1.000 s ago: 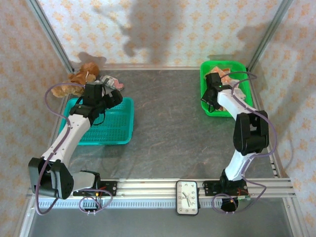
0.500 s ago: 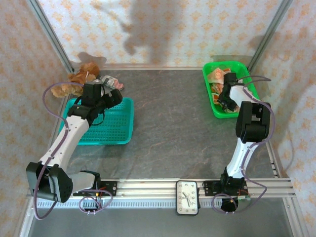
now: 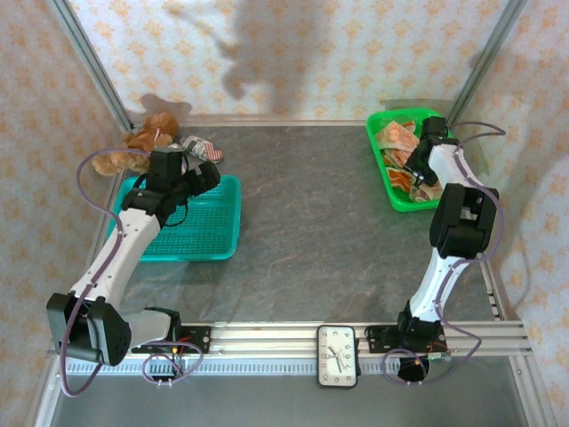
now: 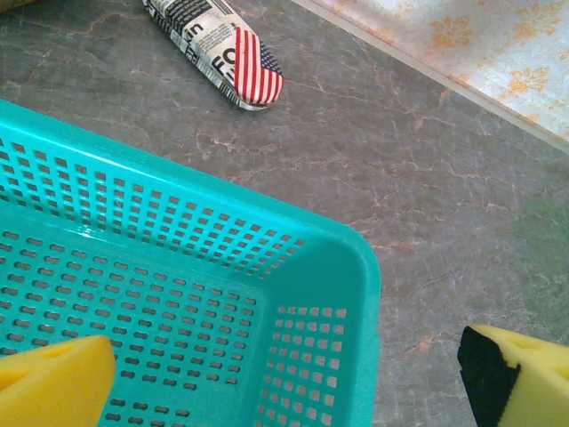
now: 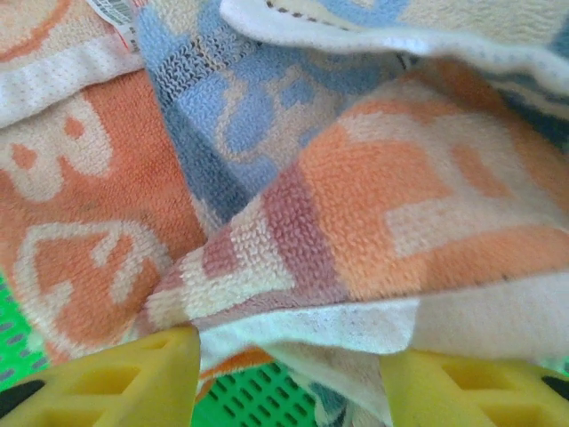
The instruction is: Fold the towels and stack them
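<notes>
Nearest, by the rail where the arms are bolted, a small clock [image 3: 338,356] lies face up, apart from the work. Further in on the left of the grey table [image 3: 311,231] is a teal basket [image 3: 191,252] with nothing in it. The left gripper [image 4: 286,360] hangs over its far corner with its jaws spread as wide as they go and nothing between them. Just beyond that corner lie a striped shoe [image 4: 233,62] and, in the far left corner, a teddy bear [image 3: 147,138]. At the far right, the towels [image 3: 396,138] lie crumpled together in a green tray [image 3: 411,205], overlapping and unfolded. The right gripper [image 5: 289,369] is down among them, its jaws about half open on either side of a white hem. Green mesh shows through the gap, so nothing appears pinched yet. The step in hand looks like the first pick, taking one towel out of the heap, with no fold or stack begun. The next move likely calls for closing on that hem alone, then lifting slowly so the cloth peels free of its neighbours. It would then need carrying to the open table between tray and basket, where it can be spread flat. The idle left arm could come across to hold a corner for the fold.
</notes>
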`<action>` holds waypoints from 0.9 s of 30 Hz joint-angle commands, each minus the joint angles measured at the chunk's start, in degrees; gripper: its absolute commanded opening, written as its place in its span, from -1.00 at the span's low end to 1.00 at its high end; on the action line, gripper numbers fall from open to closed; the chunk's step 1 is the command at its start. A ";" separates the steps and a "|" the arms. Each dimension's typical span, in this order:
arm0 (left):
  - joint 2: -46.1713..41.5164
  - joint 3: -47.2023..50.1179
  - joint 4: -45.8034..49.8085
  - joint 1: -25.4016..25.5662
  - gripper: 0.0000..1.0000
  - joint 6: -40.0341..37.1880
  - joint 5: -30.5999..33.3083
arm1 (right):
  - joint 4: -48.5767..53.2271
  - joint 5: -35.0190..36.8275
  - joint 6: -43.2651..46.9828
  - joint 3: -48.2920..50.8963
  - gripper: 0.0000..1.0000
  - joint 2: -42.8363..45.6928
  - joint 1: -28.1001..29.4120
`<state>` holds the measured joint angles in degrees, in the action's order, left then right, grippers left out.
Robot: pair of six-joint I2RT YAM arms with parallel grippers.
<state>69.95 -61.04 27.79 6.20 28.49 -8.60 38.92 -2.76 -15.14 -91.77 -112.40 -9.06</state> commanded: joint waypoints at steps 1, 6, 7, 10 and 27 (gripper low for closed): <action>-2.34 -1.69 1.82 0.69 0.99 -0.66 -0.51 | 2.25 3.85 1.49 -1.54 0.13 5.44 -0.64; -2.76 -2.03 2.09 1.15 0.99 -1.13 -0.68 | 3.22 4.99 0.65 -3.59 0.13 3.61 -3.45; -2.80 -2.03 2.20 1.19 0.99 -1.29 -0.63 | 3.02 4.34 0.24 -3.75 0.13 3.06 -4.03; -2.88 -1.91 1.96 1.32 0.99 -1.61 -0.81 | 3.76 2.92 0.06 -5.45 0.13 0.48 -4.61; -3.78 -1.13 1.91 1.65 1.00 -1.58 0.34 | 2.23 0.10 -10.19 -6.83 0.15 -3.29 -4.45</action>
<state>67.77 -61.08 28.49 7.16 28.03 -8.80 43.13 -1.56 -20.40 -101.54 -119.44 -13.87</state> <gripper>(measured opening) 0.998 0.573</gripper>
